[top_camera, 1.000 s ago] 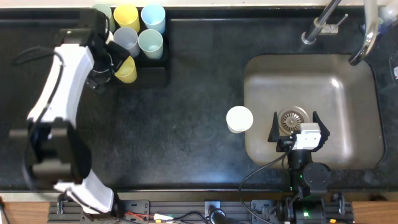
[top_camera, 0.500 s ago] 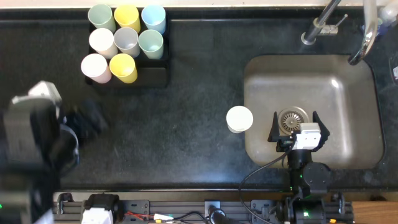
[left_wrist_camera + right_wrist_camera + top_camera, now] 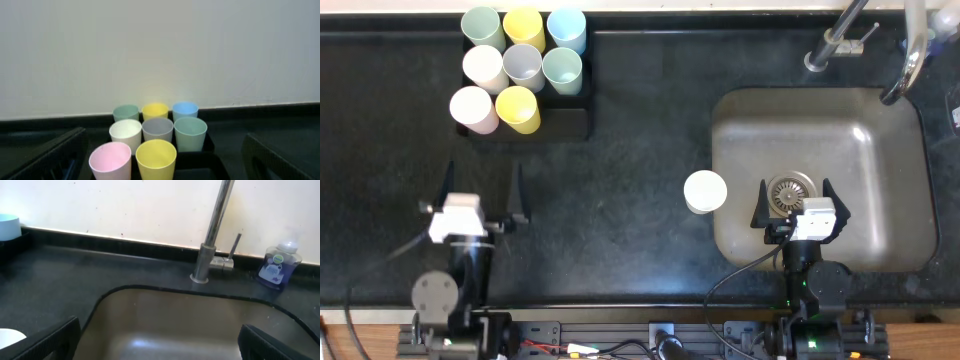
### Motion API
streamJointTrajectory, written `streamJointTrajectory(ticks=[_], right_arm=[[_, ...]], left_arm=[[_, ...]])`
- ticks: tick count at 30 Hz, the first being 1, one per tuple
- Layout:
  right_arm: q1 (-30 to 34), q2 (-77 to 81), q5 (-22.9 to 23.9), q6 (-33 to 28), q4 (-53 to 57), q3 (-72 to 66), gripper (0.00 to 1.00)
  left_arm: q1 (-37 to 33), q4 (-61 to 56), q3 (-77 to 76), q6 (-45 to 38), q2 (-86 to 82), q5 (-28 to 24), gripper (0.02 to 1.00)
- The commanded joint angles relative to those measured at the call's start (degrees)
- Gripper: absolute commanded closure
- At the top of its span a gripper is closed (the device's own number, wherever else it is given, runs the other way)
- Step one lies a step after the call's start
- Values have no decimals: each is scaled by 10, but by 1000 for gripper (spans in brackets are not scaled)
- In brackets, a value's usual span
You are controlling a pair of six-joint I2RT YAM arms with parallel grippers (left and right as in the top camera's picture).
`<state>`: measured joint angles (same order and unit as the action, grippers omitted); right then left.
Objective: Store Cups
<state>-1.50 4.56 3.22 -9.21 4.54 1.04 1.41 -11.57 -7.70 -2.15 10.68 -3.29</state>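
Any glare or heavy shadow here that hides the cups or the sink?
Top view: bright sheen on the sink steel, but the drain is still readable; the racked cups are evenly lit. Left wrist view: a soft glow on the wall above them, nothing washed out. Right wrist view: the sink is dim, and the faucet stands clear against the pale wall.

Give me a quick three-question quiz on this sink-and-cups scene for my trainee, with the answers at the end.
1. How many cups stand grouped at the black rack?
2. True or false: the left gripper is holding a cup.
3. The lone white cup stands: A) on the counter beside the sink, B) inside the sink, C) in the rack.
Key: 1. Eight. 2. False, it is open and empty. 3. A.
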Motion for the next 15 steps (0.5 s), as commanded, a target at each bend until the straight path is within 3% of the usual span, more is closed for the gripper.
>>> streamJointTrajectory(ticks=[1, 7, 15], right_arm=[[3, -5, 2, 2, -3, -8, 3], [3, -5, 2, 2, -3, -8, 3], [3, -5, 2, 2, -3, -8, 3]], left_arm=[[0, 48, 56, -26, -94, -16, 20], [-1, 160, 73, -24, -106, -24, 20], [-1, 160, 73, -24, -106, -9, 20]])
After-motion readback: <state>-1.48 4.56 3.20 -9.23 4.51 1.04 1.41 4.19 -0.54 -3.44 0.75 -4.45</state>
